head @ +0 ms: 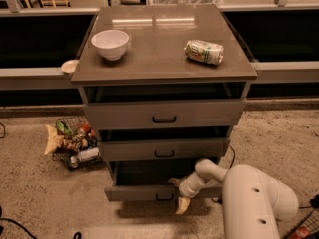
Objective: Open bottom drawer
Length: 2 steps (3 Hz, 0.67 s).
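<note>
The bottom drawer [134,192] is the lowest and narrowest of three grey-brown fronts. It stands pulled out a little, with a dark gap above its front and a small black bar handle [164,197]. My gripper [178,194] is at the drawer's front just right of the handle. One pale finger [183,206] hangs below the front edge and the other [175,182] reaches over its top edge. My white arm [249,203] comes in from the lower right.
The cabinet top [159,59] holds a white bowl [110,44] and a lying can [204,52]. The top drawer [164,114] and middle drawer [163,149] are above. A wire basket of snacks [72,143] sits on the floor at the left.
</note>
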### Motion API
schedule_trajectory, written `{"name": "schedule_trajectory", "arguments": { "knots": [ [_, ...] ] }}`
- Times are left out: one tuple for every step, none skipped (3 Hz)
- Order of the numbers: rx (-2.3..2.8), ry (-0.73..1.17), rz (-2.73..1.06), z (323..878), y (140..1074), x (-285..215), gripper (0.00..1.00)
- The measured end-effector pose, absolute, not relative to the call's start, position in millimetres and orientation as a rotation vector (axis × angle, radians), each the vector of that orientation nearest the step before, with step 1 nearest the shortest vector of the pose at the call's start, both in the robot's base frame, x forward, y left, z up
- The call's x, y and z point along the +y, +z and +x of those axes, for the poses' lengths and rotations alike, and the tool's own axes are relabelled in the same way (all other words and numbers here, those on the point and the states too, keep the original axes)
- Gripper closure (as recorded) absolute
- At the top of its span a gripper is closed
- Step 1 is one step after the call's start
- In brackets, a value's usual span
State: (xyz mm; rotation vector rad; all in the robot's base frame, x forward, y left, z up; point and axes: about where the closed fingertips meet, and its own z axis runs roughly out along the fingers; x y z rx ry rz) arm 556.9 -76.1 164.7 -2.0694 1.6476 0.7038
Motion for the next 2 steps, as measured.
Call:
{"name": "schedule_trajectory", "arguments": {
  "knots": [
    [1.646,0.708,-2.076,557,169,-73,0.41],
    [1.602,0.743,-2.129,543,186,-55,0.64]
  ]
}}
